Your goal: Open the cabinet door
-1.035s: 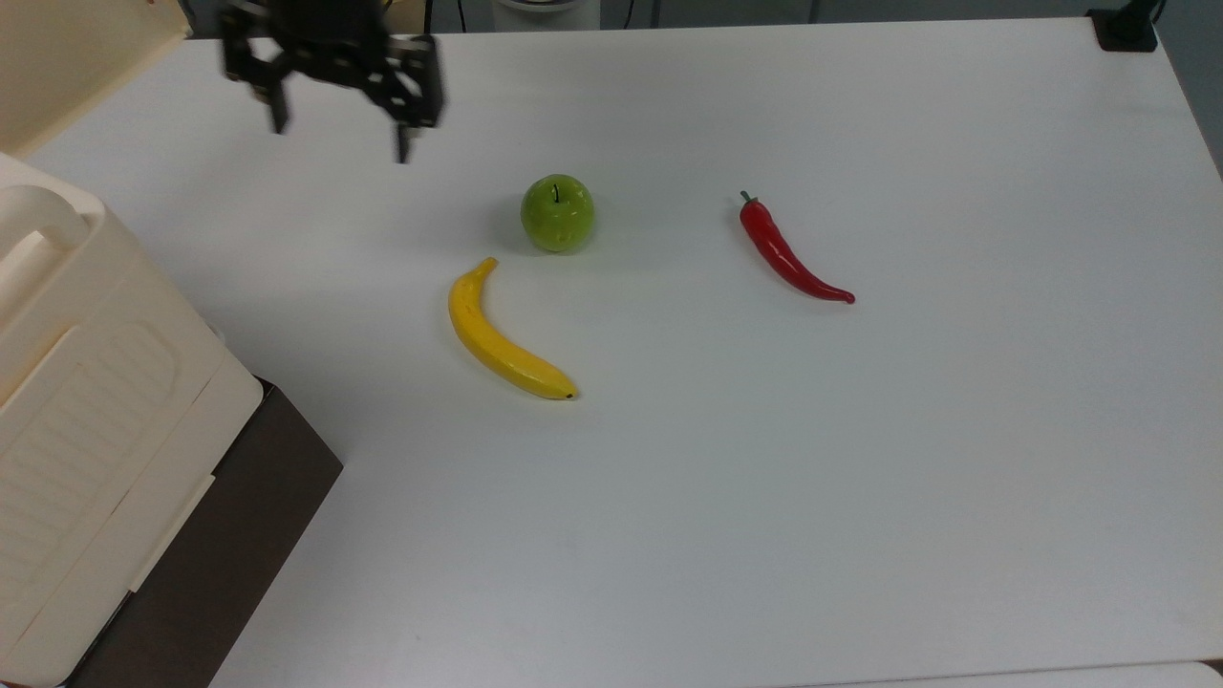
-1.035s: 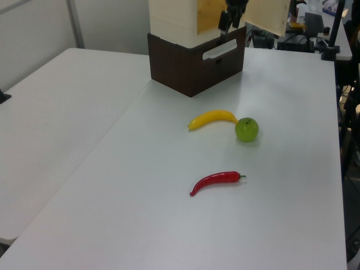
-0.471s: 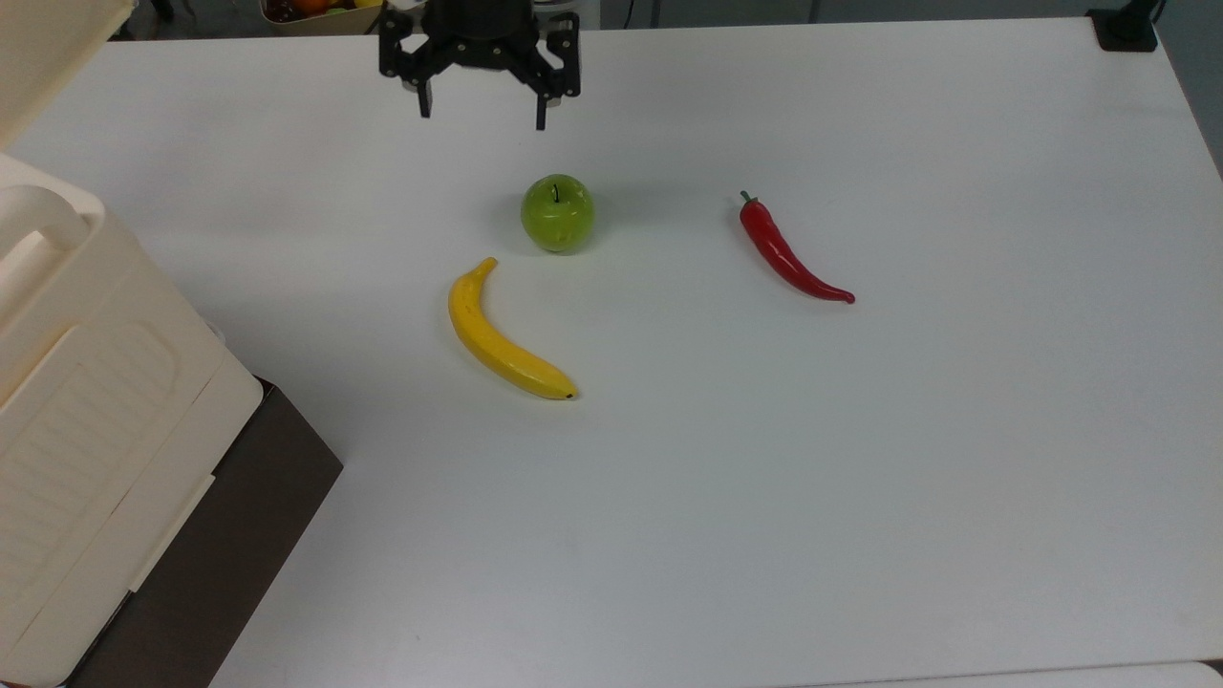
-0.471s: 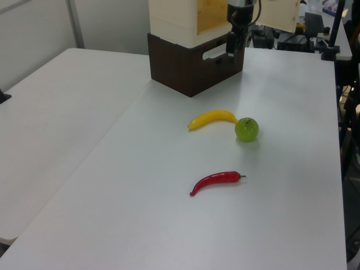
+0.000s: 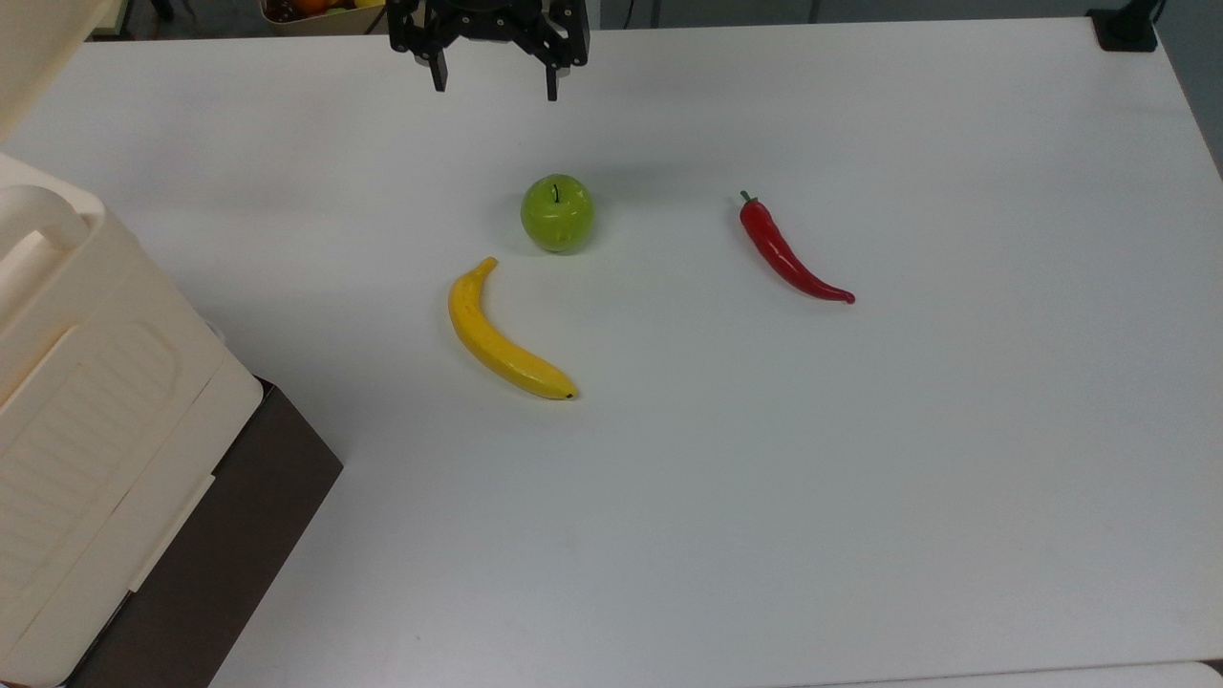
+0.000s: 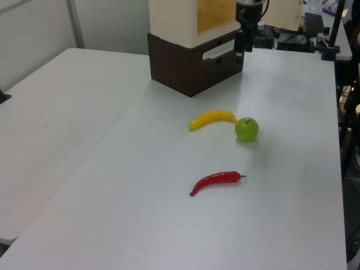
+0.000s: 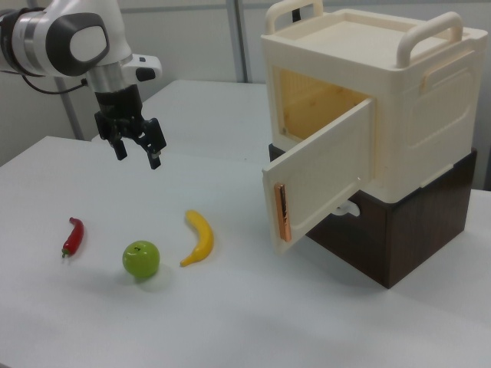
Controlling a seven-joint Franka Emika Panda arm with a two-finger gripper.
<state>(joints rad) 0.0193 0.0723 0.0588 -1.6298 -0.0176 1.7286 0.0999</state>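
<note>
In the right view the black two-finger jaws hang spread wide and empty above the white bench (image 7: 253, 322), green apple (image 7: 141, 258) below them, and the flat cream plastic cabinet door (image 7: 322, 172) stands swung open, well to their right.

A white worktop (image 5: 860, 478) is stretching out under me, with a second white table (image 6: 50, 129) sitting beside it on the left view's left. Pale wall panels (image 7: 199, 38) are standing behind, and soft, even light is falling everywhere.
</note>
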